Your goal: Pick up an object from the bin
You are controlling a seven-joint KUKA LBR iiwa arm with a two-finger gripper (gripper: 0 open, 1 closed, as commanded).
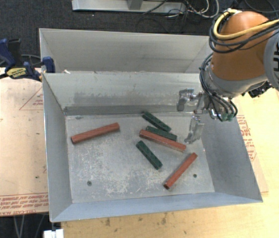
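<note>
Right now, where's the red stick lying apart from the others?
In the camera view, that red stick lies on the bin floor's left side, left of the nearest dark green stick at centre.

floor [104, 175] bare front-left; sticks [162, 140] crowd the right.

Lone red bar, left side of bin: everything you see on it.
The red-brown bar is long, slim and straight, matte, possibly wood or plastic, and looks whole. It lies flat on the left of the bin floor, its right end angled slightly toward the back wall. Only the floor touches it; the other bars lie apart to its right.
</note>
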